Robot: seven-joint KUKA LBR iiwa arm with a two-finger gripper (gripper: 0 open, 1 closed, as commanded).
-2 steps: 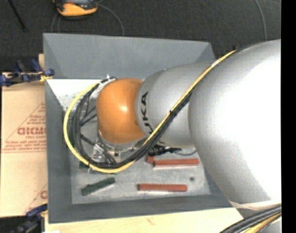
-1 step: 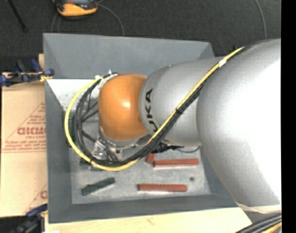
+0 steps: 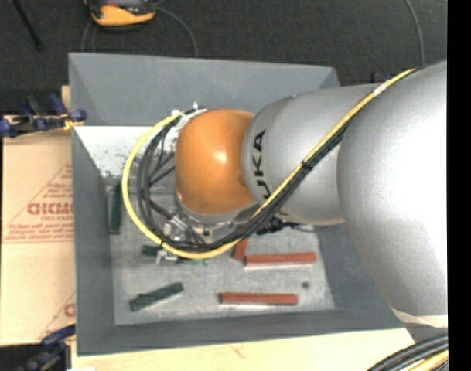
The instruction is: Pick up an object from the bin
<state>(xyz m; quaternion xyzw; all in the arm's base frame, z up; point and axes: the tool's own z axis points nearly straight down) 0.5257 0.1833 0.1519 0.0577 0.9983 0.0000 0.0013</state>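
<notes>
While scanning beneath the orange wrist cover (image 3: 212,161), find the gripper (image 3: 167,247) low over the bin's (image 3: 92,230) left-middle floor; cannot tell whether wide or narrow. Just beside its tip, spot a small dark green piece (image 3: 148,250); nearby, lower in view, a green stick (image 3: 155,297), and towards the view's right a reddish-brown bar (image 3: 278,260).

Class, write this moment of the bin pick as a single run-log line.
arm over bin centre | nearest: small green piece, red bar | held: cannot tell | loose: green stick, second red bar
</notes>
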